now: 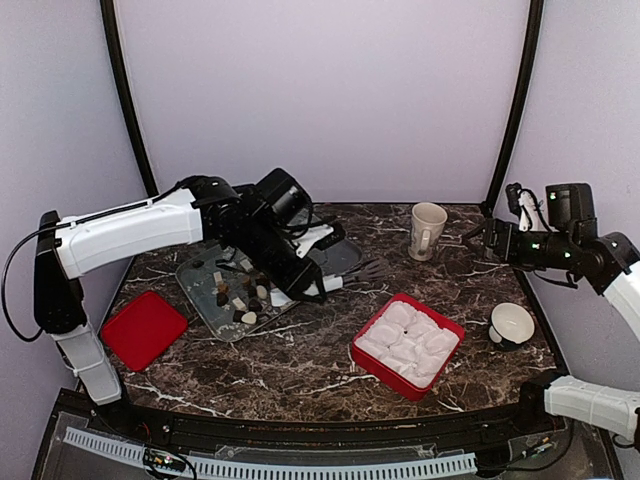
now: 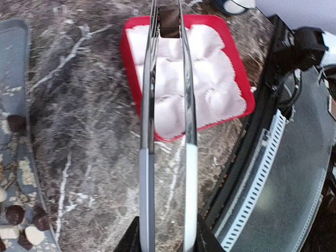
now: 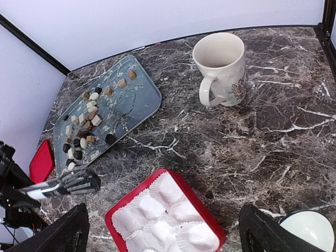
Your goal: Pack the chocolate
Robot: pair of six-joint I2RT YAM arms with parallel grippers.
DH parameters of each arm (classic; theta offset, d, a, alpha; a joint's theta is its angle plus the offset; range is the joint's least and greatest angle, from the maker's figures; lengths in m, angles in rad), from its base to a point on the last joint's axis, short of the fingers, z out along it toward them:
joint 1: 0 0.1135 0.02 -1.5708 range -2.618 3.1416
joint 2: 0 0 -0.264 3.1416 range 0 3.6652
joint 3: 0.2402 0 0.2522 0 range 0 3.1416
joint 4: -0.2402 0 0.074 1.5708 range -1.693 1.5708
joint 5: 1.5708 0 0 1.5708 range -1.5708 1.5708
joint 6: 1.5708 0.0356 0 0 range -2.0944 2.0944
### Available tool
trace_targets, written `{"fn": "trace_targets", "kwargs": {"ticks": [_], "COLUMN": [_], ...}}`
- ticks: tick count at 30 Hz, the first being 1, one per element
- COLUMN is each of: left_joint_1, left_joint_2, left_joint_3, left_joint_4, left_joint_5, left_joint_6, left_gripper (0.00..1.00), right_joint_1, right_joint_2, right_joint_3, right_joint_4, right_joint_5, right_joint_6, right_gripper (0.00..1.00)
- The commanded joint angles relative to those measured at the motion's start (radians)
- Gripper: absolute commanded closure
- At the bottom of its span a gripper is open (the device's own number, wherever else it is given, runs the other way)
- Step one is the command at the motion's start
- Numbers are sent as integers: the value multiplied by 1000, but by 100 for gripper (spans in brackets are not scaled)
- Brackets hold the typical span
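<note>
My left gripper (image 1: pixel 292 268) (image 2: pixel 167 244) is shut on the grey handles of metal tongs (image 2: pixel 149 131). The tong tips pinch a dark brown piece of chocolate (image 2: pixel 169 23). In the top view the tips (image 1: pixel 378 268) hover just back-left of the red box (image 1: pixel 408 345) with its white moulded insert (image 2: pixel 184 79), whose hollows hold nothing. Several more chocolate pieces (image 1: pixel 240 295) (image 3: pixel 84 126), dark, tan and cream, lie on a grey tray (image 1: pixel 205 300). My right gripper (image 1: pixel 480 238) (image 3: pixel 165 236) hangs open at the far right, high above the table, holding nothing.
A cream mug (image 1: pixel 428 230) (image 3: pixel 220 68) stands at the back right. A white bowl (image 1: pixel 512 323) (image 3: pixel 310 228) sits right of the box. The red lid (image 1: pixel 143 328) lies at the front left, beside the tray.
</note>
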Motion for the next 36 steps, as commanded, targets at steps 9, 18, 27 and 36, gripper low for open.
{"fn": "trace_targets", "kwargs": {"ticks": [9,18,27,36], "left_joint_1": [-177,-208,-237,-248], "left_joint_2": [89,154,206,258], "left_joint_3": [102,124,129,170], "left_joint_4": [-125,-134,-95,-107], "left_joint_5": [170,217,219,221], "left_joint_6": [80,106,69,59], "left_gripper": [100,98,97,92], "right_joint_1": [-6,-7,-7,-6], "right_joint_2": [-14,-42,-70,-79], "right_joint_3": [4,-5,2,12], "right_joint_4": [-53,-114,-167,-201], "right_joint_5": [-122,-104,-100,-101], "right_joint_6": [-82,-90,-97,-116], "right_gripper": [0,0,0,0]}}
